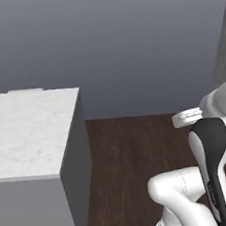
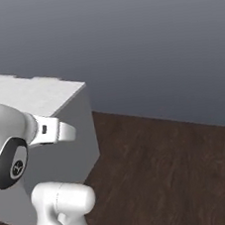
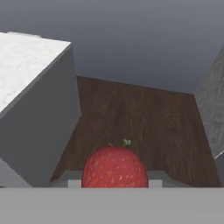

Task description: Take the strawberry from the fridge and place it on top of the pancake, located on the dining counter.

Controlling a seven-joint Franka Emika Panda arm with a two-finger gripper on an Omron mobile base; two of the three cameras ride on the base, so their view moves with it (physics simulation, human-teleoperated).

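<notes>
- A big plain grey wall stands at the back, behind everything else.
- The floor is dark brown wood and runs from the wall toward the robot.
- A tall block with a white marble top and grey sides is the dining counter. In the left base view it sits on the left, and we see one corner of it. Its top is white with thin grey lines.
- The same counter corner shows in the hand view, up on the left, with the wood floor beside it.
- A speckled grey surface shows at the right edge of the hand view. I cannot tell what it is.
- The white robot arm with its dark joint bends up at the lower right of the left base view, above the floor and beside the counter.
- The gripper is squeezed onto the strawberry. Its tips sit on each side of the fruit at the bottom of the hand view.
- The strawberry is red with tiny pale seeds and a little green top. It is held up in the air over the wood floor, not on the counter.
</notes>
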